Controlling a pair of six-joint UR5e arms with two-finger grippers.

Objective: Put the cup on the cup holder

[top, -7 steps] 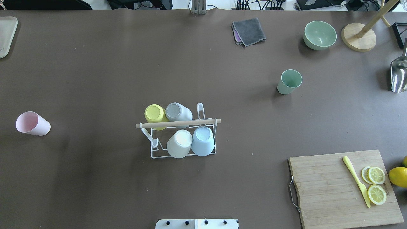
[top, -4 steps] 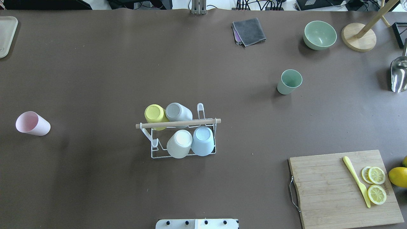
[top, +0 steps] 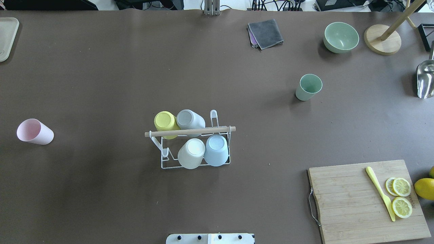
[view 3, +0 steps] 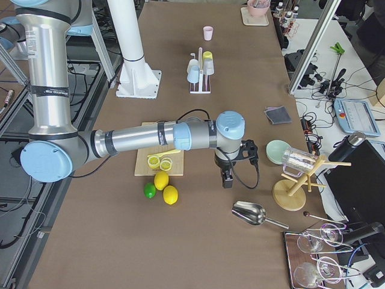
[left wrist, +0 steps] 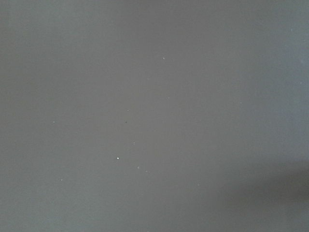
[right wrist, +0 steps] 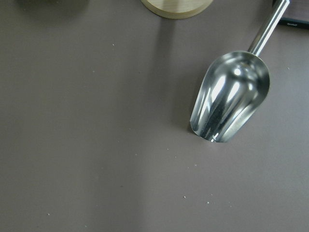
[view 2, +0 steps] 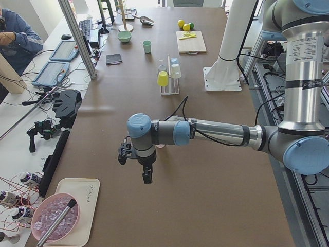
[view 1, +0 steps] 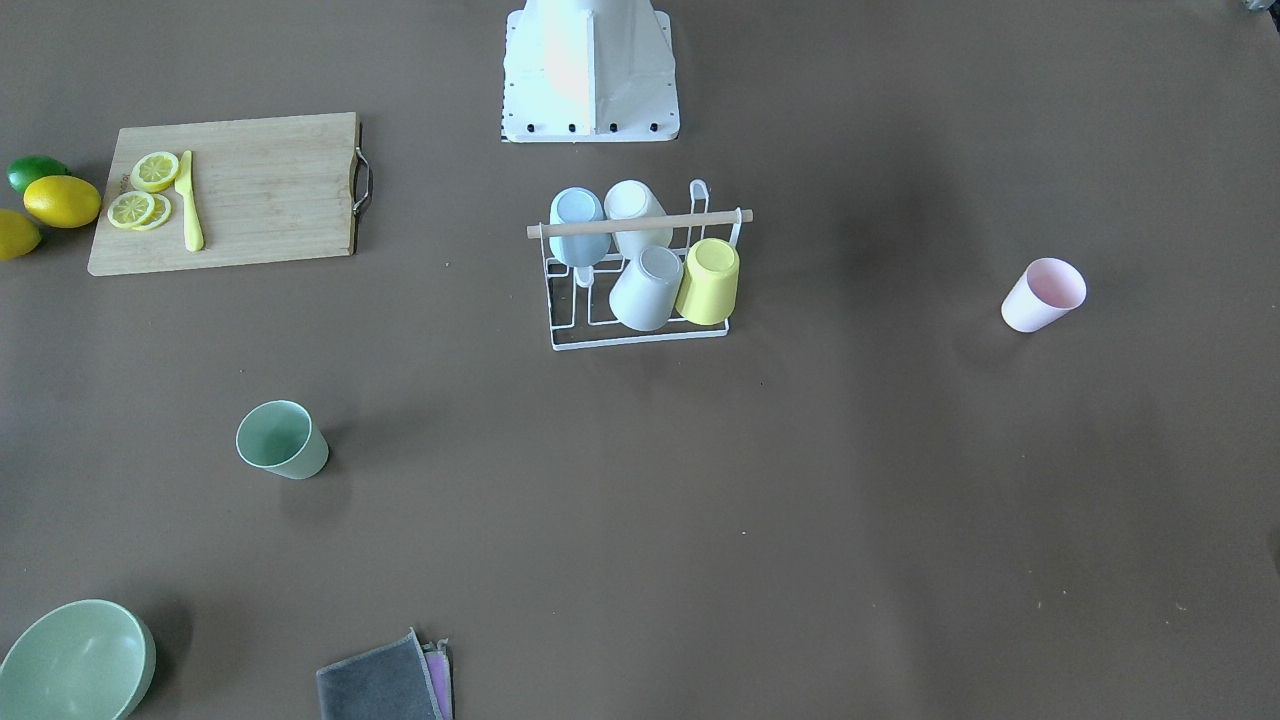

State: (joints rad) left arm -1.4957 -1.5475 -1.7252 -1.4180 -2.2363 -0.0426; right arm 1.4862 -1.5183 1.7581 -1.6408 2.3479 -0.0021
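The white wire cup holder (top: pixel 162 159) with its wooden rod (top: pixel 190 131) stands mid-table, also in the front-facing view (view 1: pixel 640 343). A yellow, a grey, a white and a blue cup sit upside down on it. A pink cup (top: pixel 34 132) stands upright at the table's left, a green cup (top: pixel 308 87) upright at the far right. My left gripper (view 2: pixel 146 175) shows only in the exterior left view, above bare table. My right gripper (view 3: pixel 227 179) shows only in the exterior right view, near the scoop. I cannot tell whether either is open or shut.
A cutting board (top: pixel 352 203) with lemon slices and a yellow knife lies at the near right, a lemon (top: pixel 424 188) beside it. A green bowl (top: pixel 340 37), a grey cloth (top: pixel 266 33), a wooden stand base (top: pixel 382 40) and a metal scoop (right wrist: pixel 231 96) lie at the far right.
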